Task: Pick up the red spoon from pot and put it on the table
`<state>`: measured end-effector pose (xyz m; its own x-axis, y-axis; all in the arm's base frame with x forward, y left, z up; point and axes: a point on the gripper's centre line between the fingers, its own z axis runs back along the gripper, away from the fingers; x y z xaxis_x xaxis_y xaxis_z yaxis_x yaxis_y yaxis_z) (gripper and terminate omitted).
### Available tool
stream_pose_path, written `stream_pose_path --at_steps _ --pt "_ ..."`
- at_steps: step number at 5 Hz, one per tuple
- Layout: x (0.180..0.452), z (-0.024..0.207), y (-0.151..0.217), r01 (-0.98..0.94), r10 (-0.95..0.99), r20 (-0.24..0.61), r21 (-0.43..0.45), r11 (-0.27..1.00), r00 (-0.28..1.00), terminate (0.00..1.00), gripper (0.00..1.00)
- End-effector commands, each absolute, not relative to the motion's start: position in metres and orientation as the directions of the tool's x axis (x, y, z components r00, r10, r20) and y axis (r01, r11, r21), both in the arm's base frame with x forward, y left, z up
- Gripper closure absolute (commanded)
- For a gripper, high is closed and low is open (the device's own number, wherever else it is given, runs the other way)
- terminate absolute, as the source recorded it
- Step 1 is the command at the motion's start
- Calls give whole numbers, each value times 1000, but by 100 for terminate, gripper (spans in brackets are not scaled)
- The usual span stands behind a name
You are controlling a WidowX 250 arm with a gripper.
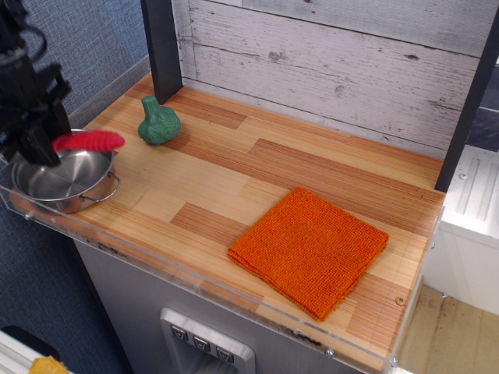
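My black gripper (45,145) is at the far left, raised above the steel pot (64,180). It is shut on the red spoon (90,141), whose ribbed red handle sticks out to the right, level, above the pot's far rim. The spoon's silver bowl is hidden behind the fingers. The pot sits at the front left corner of the wooden table (234,175) and its inside looks empty.
A green knobbly vegetable toy (159,122) stands just behind and right of the pot. An orange woven cloth (309,248) lies front right. A dark post (162,47) rises at the back left before a plank wall. A clear acrylic rim (195,279) edges the front.
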<state>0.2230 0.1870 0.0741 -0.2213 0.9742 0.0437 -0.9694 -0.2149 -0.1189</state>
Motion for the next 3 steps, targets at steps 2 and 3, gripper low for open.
stream_pose_path --at_steps 2,3 --pt "247 124 98 -950 992 126 -312 30 -10 0 100" --pt "265 117 68 -960 994 106 -279 13 -17 0 100"
